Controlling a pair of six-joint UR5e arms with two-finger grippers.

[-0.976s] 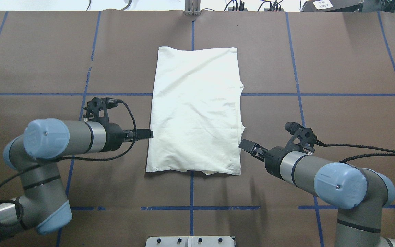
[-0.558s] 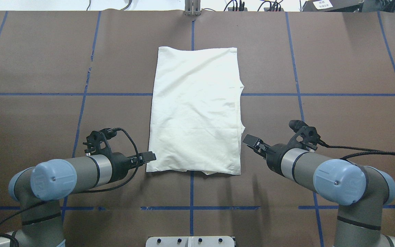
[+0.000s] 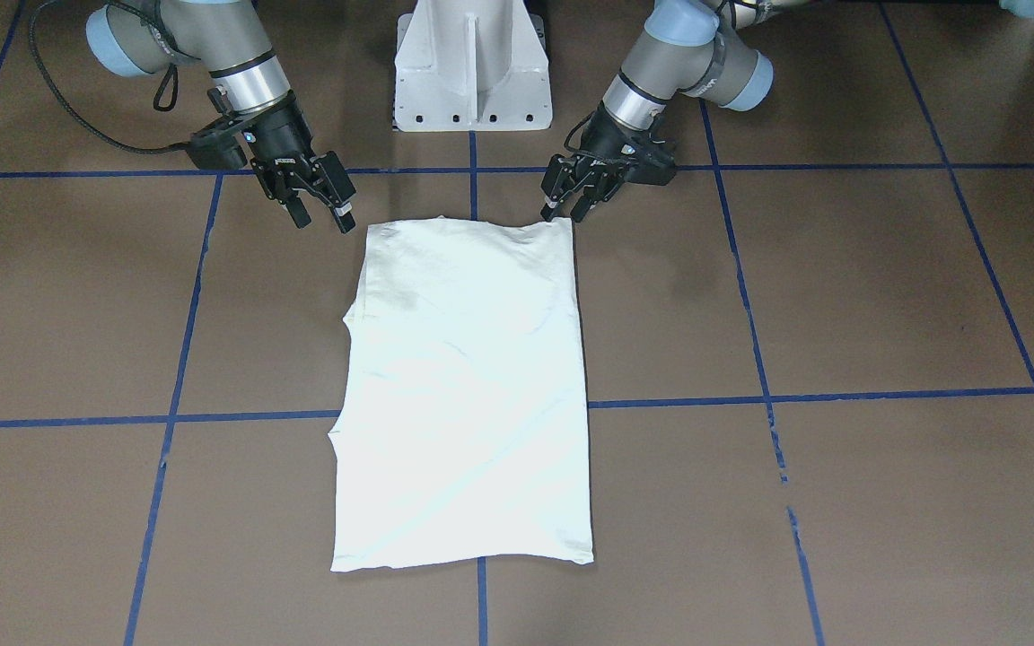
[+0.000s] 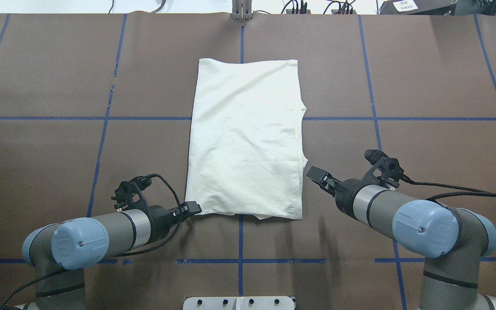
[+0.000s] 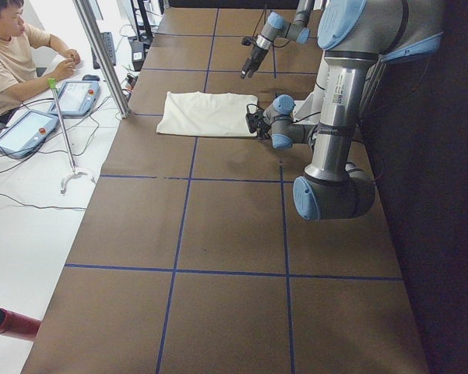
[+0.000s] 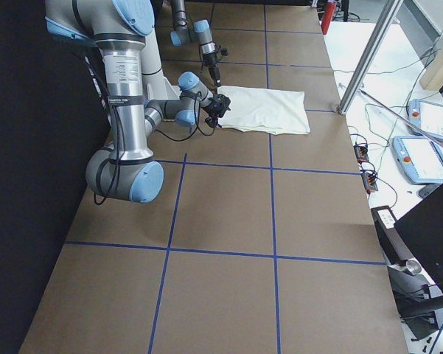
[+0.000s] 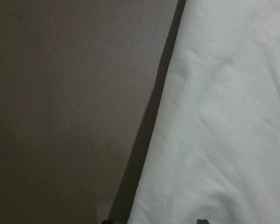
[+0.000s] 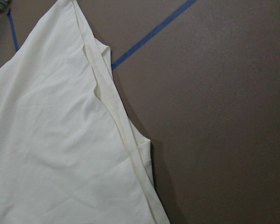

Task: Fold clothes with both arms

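Since the earlier frames, left arm has drawn back toward the robot's side, and its tool now sits at the near left corner of the shirt instead of beside the shirt's left edge. Right arm has shifted only slightly.

1. Table: brown surface, divided by blue tape lines.
2. Shirt: lies flat at the table's centre, folded to a long rectangle with the plain cream side up. The long axis follows the central tape line. A seamed edge shows along the right side in the right wrist view.
3. Left gripper: fingers spread, low at the near left corner. In the left wrist view the shirt's edge runs between the two fingertips.
4. Right gripper: fingers spread, holding nothing, just beside the near right corner and clear of the cloth.
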